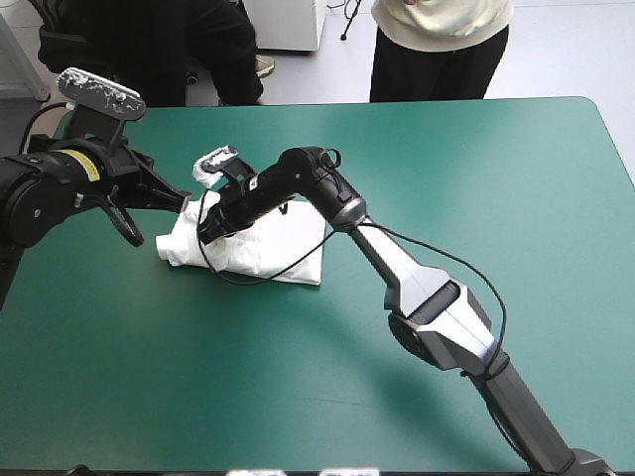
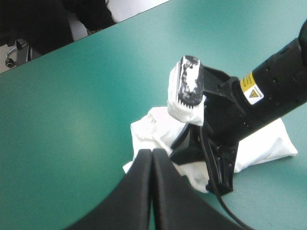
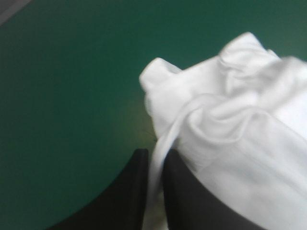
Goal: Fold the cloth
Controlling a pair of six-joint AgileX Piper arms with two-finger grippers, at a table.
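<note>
The white T-shirt (image 1: 278, 248) lies as a folded bundle on the teal-green cover, left of the table's middle. My right gripper (image 1: 205, 232) reaches across the bundle to its left end. In the right wrist view the right gripper (image 3: 154, 155) is shut on the T-shirt (image 3: 240, 143), with a white strip of cloth pinched between the black fingers. My left gripper (image 1: 186, 199) hovers at the bundle's far left corner. The left gripper (image 2: 152, 152) is shut, its tips high above the T-shirt (image 2: 268, 143), with no cloth between them. The right gripper (image 2: 201, 158) shows just ahead of it.
The right arm (image 1: 397, 268) stretches diagonally over the table from the near right, passing above the bundle's far right corner. The table's far edge (image 1: 397, 102) runs a short way beyond the bundle. Teal-green cover (image 1: 496, 188) spreads to the right.
</note>
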